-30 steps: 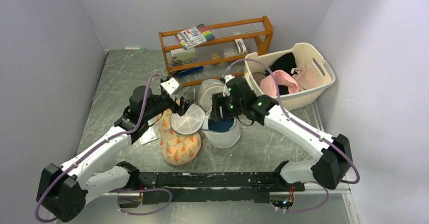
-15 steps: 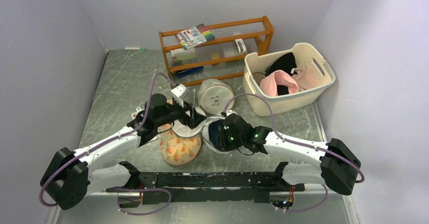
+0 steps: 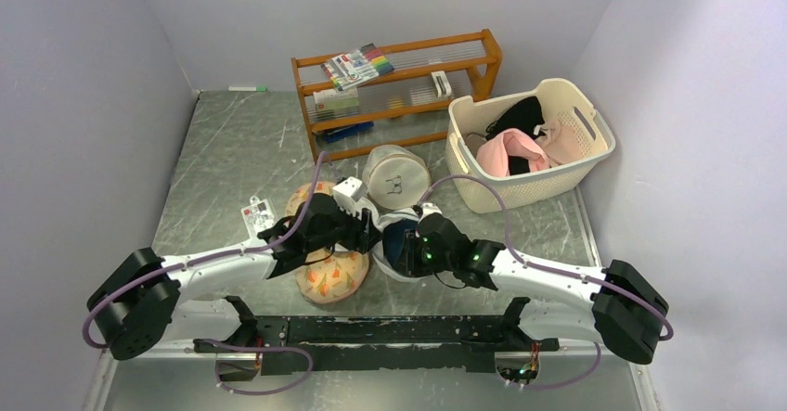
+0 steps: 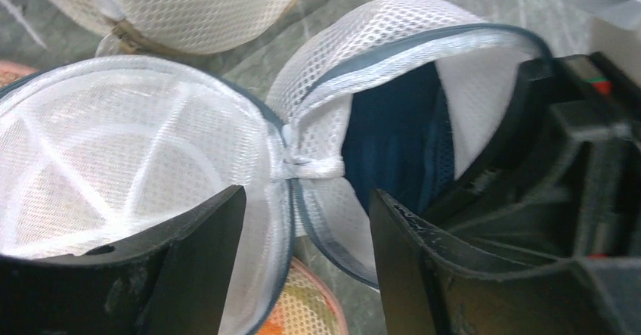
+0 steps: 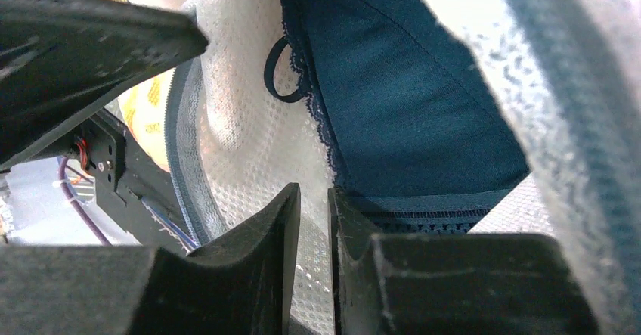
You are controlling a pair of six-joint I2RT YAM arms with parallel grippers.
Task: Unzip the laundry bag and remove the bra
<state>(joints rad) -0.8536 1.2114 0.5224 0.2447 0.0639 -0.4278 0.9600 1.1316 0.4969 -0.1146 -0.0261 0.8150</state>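
Observation:
The laundry bag (image 4: 332,100), white mesh with a grey zipper rim, lies unzipped on the table. Its spoke-seamed round lid (image 4: 113,161) is folded open to the left. A navy bra (image 4: 397,134) sits inside the body, and it also shows in the right wrist view (image 5: 408,100). My left gripper (image 4: 306,274) is open, with its fingers on either side of the hinge between lid and body. My right gripper (image 5: 311,214) is inside the bag's mouth with the jaws closed on its mesh wall (image 5: 249,146), just left of the bra. In the top view both grippers, the left (image 3: 365,232) and the right (image 3: 401,249), hide most of the bag (image 3: 394,218).
A peach floral pouch (image 3: 327,279) lies under the left gripper. A second round mesh bag with dark print (image 3: 394,177) stands just behind. A wooden rack (image 3: 399,82) is at the back and a cream basket of clothes (image 3: 587,151) at the back right. A small white card (image 3: 257,214) lies to the left.
Both arms have come down to the bag on the table and drawn toward the near edge. The left gripper has moved right, up against the bag.

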